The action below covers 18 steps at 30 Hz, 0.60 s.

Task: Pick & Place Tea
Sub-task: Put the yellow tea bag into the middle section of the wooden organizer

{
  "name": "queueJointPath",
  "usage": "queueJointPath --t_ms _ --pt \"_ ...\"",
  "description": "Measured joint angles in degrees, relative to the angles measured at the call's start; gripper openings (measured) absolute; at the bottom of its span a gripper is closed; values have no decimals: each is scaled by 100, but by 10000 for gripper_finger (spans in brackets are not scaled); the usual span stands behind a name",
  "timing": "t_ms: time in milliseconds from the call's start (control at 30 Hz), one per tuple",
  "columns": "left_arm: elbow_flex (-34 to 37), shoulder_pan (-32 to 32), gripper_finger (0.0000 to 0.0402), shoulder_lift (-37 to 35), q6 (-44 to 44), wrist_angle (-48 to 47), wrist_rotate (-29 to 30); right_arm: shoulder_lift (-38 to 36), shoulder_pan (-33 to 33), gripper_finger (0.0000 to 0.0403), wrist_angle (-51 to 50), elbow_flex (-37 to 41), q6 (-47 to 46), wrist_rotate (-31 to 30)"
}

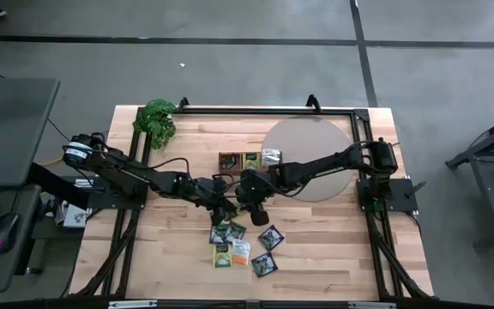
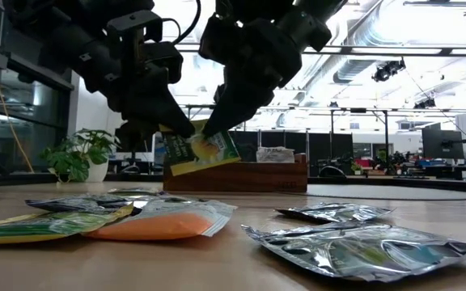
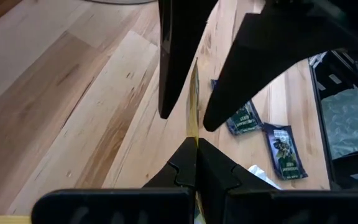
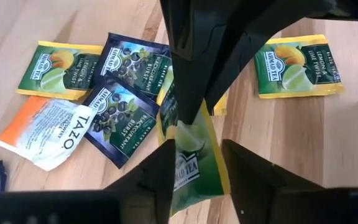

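Spanning the frame, wooden worktop carries a grey round mat toward its far right and a brown tray mid-far edge. Left gripper is pressed together on a yellow-green sachet, held in the air mid-table. Right gripper straddles the same sachet, fingers spread either side. Loose sachets lie toward the near edge.

Yellow-edged sachet edge-on between pinched left fingertips (two dark sachets beyond)
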<state>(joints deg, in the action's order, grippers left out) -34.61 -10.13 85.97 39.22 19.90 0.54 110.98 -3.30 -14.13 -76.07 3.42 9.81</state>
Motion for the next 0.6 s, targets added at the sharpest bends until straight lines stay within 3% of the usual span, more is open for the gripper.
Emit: queueJointPath --t_ms 333,600 --pt "0 2 0 0 2 -9 15 2 3 14 1 0 25 -16" --pt "0 2 1 0 2 -25 27 2 7 4 -67 0 -44 -49"
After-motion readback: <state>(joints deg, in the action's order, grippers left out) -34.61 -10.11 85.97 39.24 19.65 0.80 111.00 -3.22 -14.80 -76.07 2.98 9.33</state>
